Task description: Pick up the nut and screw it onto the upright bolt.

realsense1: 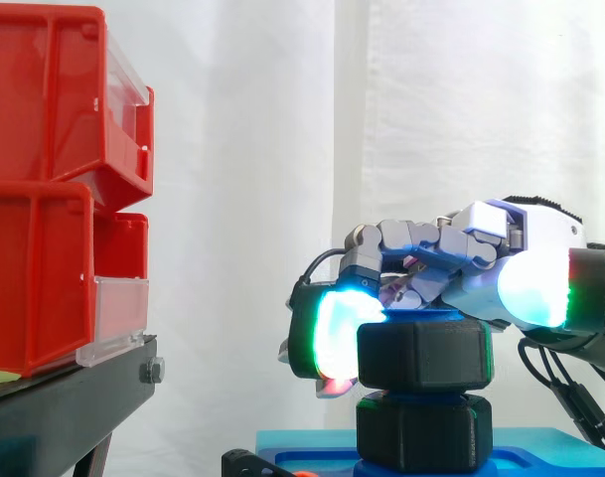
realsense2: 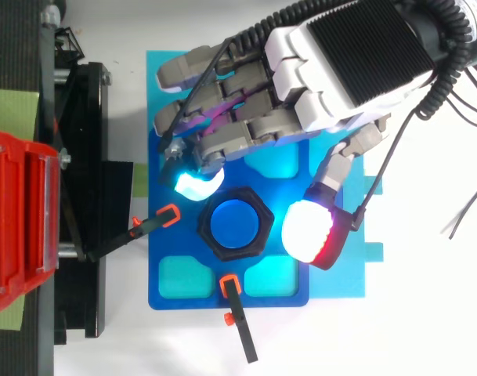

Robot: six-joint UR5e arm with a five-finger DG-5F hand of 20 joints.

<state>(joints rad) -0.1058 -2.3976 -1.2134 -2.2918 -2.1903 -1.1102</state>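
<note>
With the nut (realsense1: 421, 355) seated on the upright bolt (realsense2: 233, 222) mid-way across the blue base (realsense1: 302, 445) and the thumb of the curled hand (realsense2: 332, 70) clear of it, it is best turned level, so that cross-threading is avoided.
</note>
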